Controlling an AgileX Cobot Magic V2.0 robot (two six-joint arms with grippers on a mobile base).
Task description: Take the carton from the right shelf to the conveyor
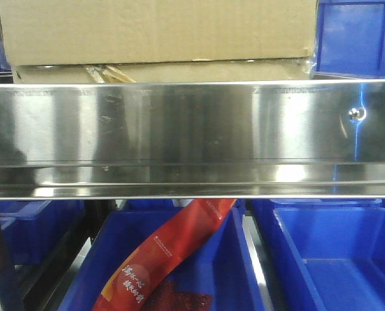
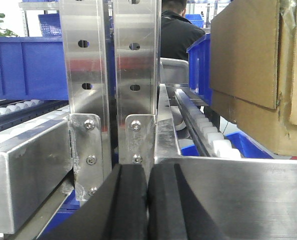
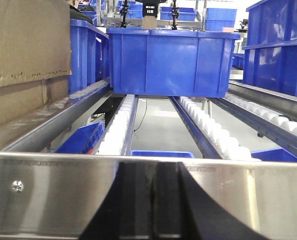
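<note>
The carton is seen resting on the shelf, behind a steel rail. From the left wrist it is found up and to the right of the left pincer, whose pads are pressed together on nothing. From the right wrist it is found up and to the left of the right pincer, likewise closed and empty. The carton is touched by neither.

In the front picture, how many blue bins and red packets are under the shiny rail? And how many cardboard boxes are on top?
blue bins: 3
red packet: 1
cardboard carton: 1
Total: 5
</note>
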